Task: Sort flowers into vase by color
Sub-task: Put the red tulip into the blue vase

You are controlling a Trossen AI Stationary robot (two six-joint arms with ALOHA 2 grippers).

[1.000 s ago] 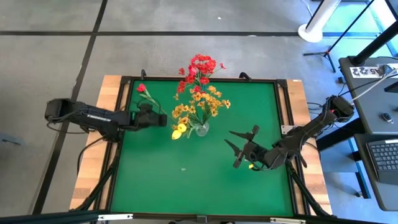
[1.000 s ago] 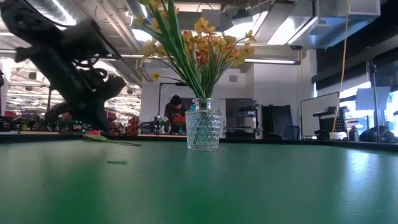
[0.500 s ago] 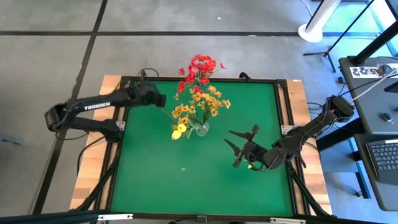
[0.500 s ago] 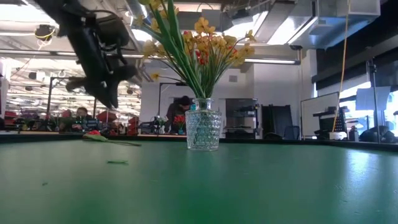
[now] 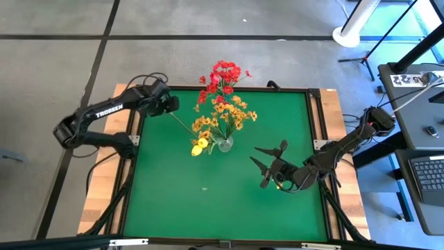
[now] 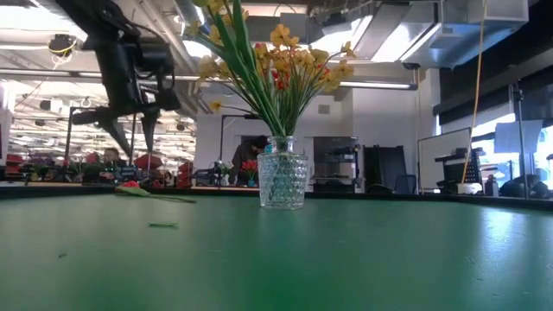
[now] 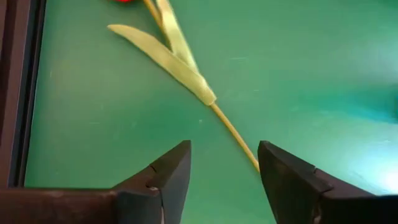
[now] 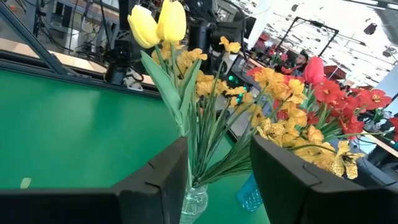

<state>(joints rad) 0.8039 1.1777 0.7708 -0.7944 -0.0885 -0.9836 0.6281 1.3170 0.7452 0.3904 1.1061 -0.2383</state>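
1. Left gripper (image 5: 168, 104) is raised above the far-left corner of the green table mat (image 5: 208, 201), close to its left edge. Fingers (image 7: 168, 171) spread apart, nothing between them.
2. Directly beneath it lies a loose red flower (image 7: 186, 68) flat on the mat — thin stem and two pale green leaves clear in the left wrist view, the red bloom only just showing at the frame's border. In the low view the same flower (image 6: 143, 190) rests on the mat well to the left of the vase, with the gripper (image 6: 130, 121) hanging above it, not touching.
3. Glass vase (image 6: 282, 177) stands upright near the mat's centre, somewhat toward the far edge. It holds yellow-orange sprays and two yellow tulips (image 8: 158, 25); red blossoms (image 5: 225, 73) in a separate blue vase behind it lean out over the far edge.
4. Right gripper (image 5: 269, 165) sits high over the right-hand half of the mat, pointed toward the vase and apart from it. Its fingers (image 8: 155, 180) stand part open, empty; the vase stems show in the gap between them from the right wrist view.
5. Open room — the whole near half of the mat is bare except for a small green scrap (image 5: 205, 187) lying near the middle. The dark frame rail (image 7: 15, 93) runs just beside the loose flower at the left edge.
6. A person (image 6: 251, 155) is visible in the background room behind the vase.
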